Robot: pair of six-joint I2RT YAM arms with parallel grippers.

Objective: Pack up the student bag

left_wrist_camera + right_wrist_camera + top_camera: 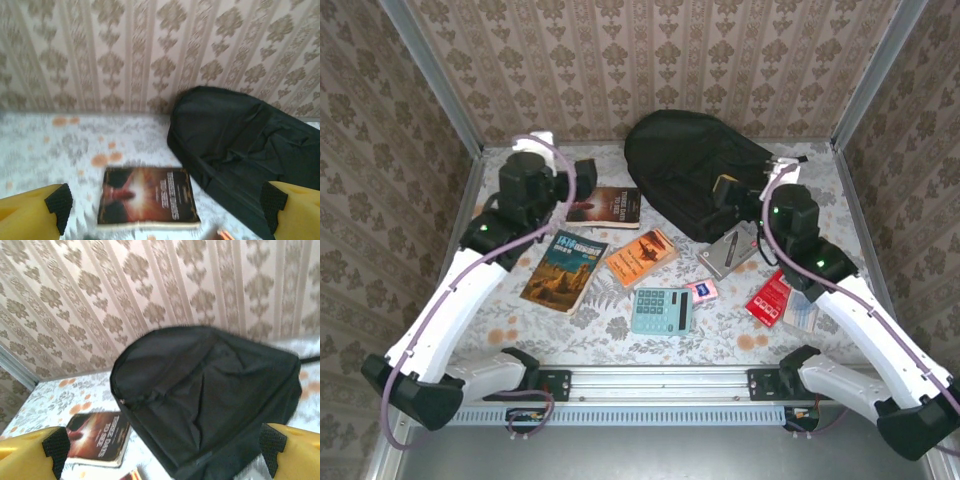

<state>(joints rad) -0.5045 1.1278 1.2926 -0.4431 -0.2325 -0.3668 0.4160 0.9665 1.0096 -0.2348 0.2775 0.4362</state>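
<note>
Black fabric student bag (695,170) is seen lying on the table (720,340); left gripper (165,202) and right gripper (162,445) are held wide open, with nothing grasped.

Bright and evenly lit from above, with only faint, soft shadows on the desk (520,325). Fairly crisp overhead. Hazy and washed out at both wrists, with pale glare across the wallpaper (125,50). Soft on the book (145,197), title a little blurred but readable. Black on the backpack (210,395), folds plainly showing.
</note>
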